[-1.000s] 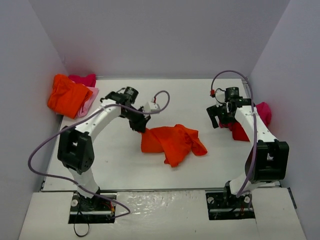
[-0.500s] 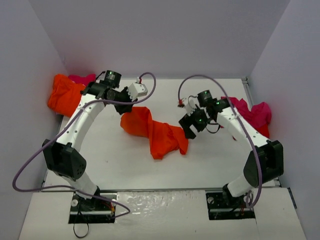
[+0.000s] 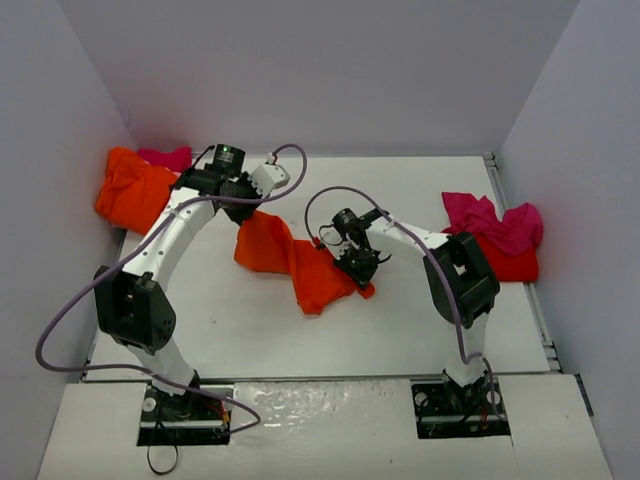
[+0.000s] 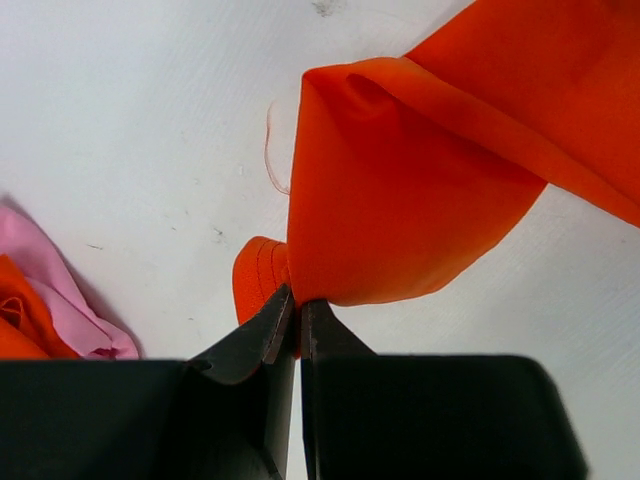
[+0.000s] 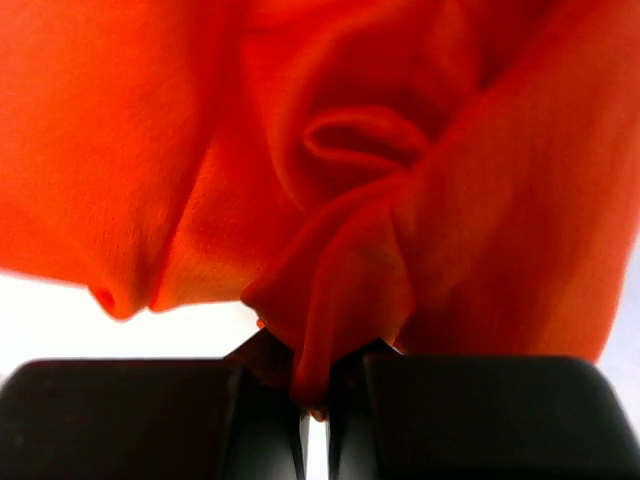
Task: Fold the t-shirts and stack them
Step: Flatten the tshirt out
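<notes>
The top external camera looks down from above and behind the arm bases over the whole table. The wrist cameras peer closely past the left gripper and right gripper. All views share the mid-table orange t-shirt.

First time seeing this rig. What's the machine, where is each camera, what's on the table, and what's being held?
The machine is two white robot arms, a left arm and a right arm, bolted at the near edge of a white table. The wide picture comes from a fixed camera above and behind them. Each close-up comes from a camera on one wrist, with that gripper's dark fingers at the bottom of the frame. Between the arms is a crumpled orange t-shirt. The left gripper is shut on a fold at one end of it, and the right gripper is shut on the other end. At the far left sits a heap of orange and pink shirts. At the right edge a magenta shirt lies over a red one.
</notes>
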